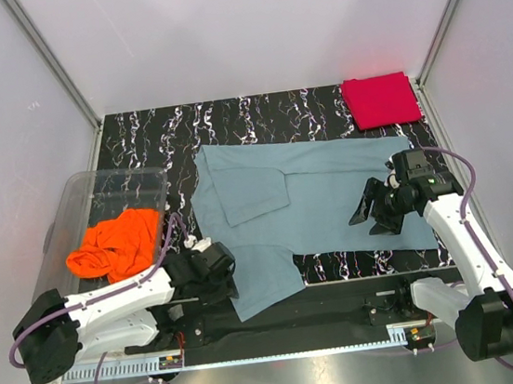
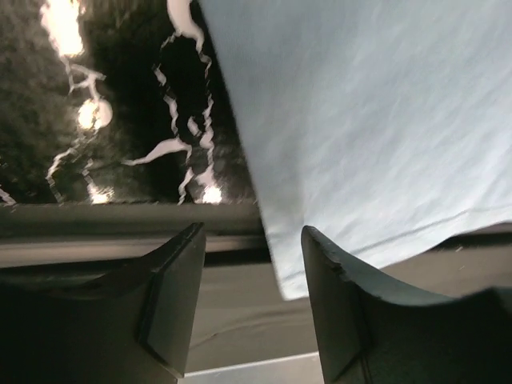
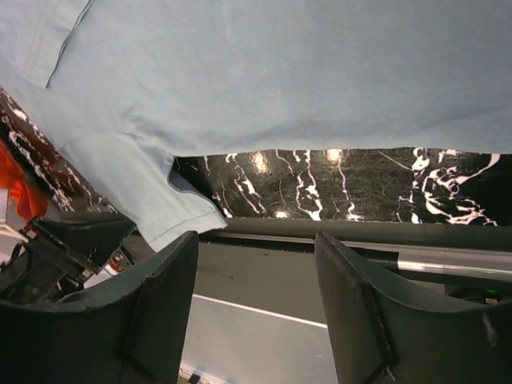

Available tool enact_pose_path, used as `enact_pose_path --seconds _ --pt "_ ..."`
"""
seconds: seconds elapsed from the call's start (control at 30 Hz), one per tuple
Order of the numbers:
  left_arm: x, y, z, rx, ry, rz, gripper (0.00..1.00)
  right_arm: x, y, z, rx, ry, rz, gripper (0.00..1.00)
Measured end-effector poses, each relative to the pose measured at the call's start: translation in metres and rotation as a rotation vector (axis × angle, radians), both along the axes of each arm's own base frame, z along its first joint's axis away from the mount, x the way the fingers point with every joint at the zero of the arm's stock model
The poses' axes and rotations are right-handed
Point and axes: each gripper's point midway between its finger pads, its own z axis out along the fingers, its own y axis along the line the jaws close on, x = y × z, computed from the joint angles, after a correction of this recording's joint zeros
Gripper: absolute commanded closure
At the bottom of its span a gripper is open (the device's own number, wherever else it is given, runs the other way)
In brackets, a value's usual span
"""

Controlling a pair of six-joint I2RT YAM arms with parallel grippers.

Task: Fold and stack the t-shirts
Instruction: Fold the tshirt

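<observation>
The left gripper [image 2: 252, 236] sits by the near corner of the blue shirt [image 1: 332, 197], wide and empty, likely to grab it. The right gripper [image 1: 370, 220] hangs wide above the shirt. The shirt lies flat on the table [image 1: 320, 100], one sleeve tucked in. The red shirt [image 1: 379, 100] sits folded far back.

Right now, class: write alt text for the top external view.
A grey-blue t-shirt lies spread on the black table; a folded red t-shirt sits far right, an orange t-shirt in the clear bin.
</observation>
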Motion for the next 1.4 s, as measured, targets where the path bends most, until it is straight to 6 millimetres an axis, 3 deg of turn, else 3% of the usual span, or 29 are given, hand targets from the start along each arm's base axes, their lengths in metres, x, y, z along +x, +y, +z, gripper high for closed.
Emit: enact_pose_path --seconds 0.2,0.33,0.37,0.4,0.5,0.67,0.77,0.97,1.17,1.27,1.4 --pt "0.012 -0.021 -0.001 -0.093 -0.039 0.067 0.52 -0.001 0.002 0.004 0.012 -0.006 0.023 0.33" --pt "0.008 -0.024 -0.01 -0.127 -0.022 0.093 0.65 -0.002 0.003 0.005 0.016 -0.005 0.029 0.33" --pt "0.008 -0.026 -0.009 -0.137 -0.021 0.096 0.69 -0.002 0.003 0.004 0.016 -0.003 0.029 0.33" --pt "0.008 -0.028 -0.008 -0.146 -0.023 0.098 0.81 -0.001 0.003 0.004 0.016 0.0 0.029 0.33" --pt "0.009 -0.03 -0.004 -0.168 -0.029 0.103 1.0 -0.001 0.002 0.001 0.005 0.016 0.021 0.35" --pt "0.017 -0.038 0.015 -0.175 -0.068 0.052 1.0 0.009 -0.01 -0.005 -0.05 0.062 -0.058 0.49" --pt "0.029 -0.058 0.041 -0.206 -0.111 -0.012 1.0 0.021 -0.035 -0.009 -0.09 0.091 -0.207 0.48" --pt "0.051 -0.093 0.08 -0.245 -0.207 -0.17 1.0 0.044 -0.114 -0.027 -0.169 0.205 -0.568 0.47" --pt "0.065 -0.101 0.088 -0.235 -0.247 -0.326 1.0 0.017 -0.179 -0.044 -0.238 0.325 -0.974 0.43" --pt "0.077 -0.094 0.088 -0.245 -0.246 -0.345 1.0 -0.002 -0.194 -0.049 -0.323 0.326 -1.086 0.42" --pt "0.091 -0.083 0.086 -0.27 -0.24 -0.338 1.0 -0.023 -0.197 -0.048 -0.349 0.228 -1.218 0.46"
